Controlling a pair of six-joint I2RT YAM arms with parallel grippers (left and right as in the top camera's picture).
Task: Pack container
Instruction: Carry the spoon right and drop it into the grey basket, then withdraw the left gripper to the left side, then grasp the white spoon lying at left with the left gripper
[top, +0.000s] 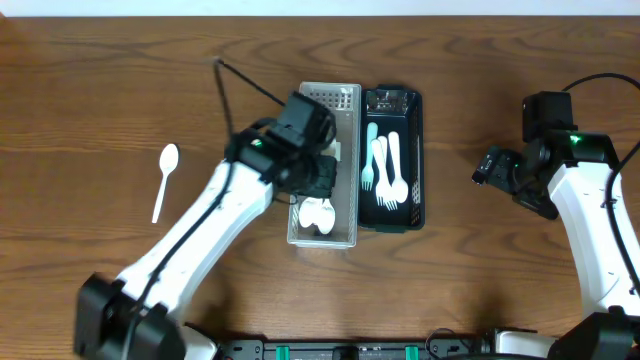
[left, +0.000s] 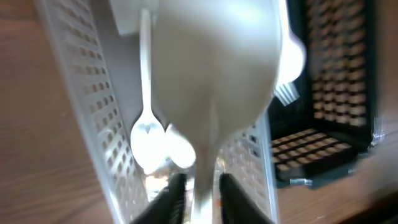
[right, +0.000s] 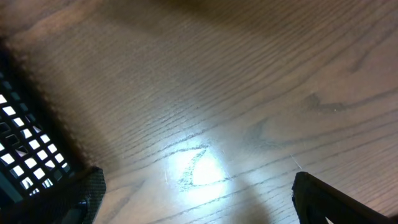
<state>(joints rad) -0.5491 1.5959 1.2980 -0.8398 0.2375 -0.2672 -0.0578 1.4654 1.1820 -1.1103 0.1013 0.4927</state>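
My left gripper (left: 198, 190): letting go of a white spoon (left: 211, 81) over the white container (top: 346, 100), other spoons (top: 318, 214) lying inside. My right gripper (right: 199, 193): fingers apart, holding nothing, above the table (right: 249, 93) just beside the black container (top: 416, 150). One loose spoon (top: 165, 180): on the table, well apart from both containers.

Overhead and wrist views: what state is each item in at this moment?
Left gripper: opening to release spoon, over white tray.
Spoon at left gripper: being let go.
White tray: holds spoons.
Black tray: holds forks.
Loose spoon: lying on table, untouched.
Right gripper: open, empty, above table.
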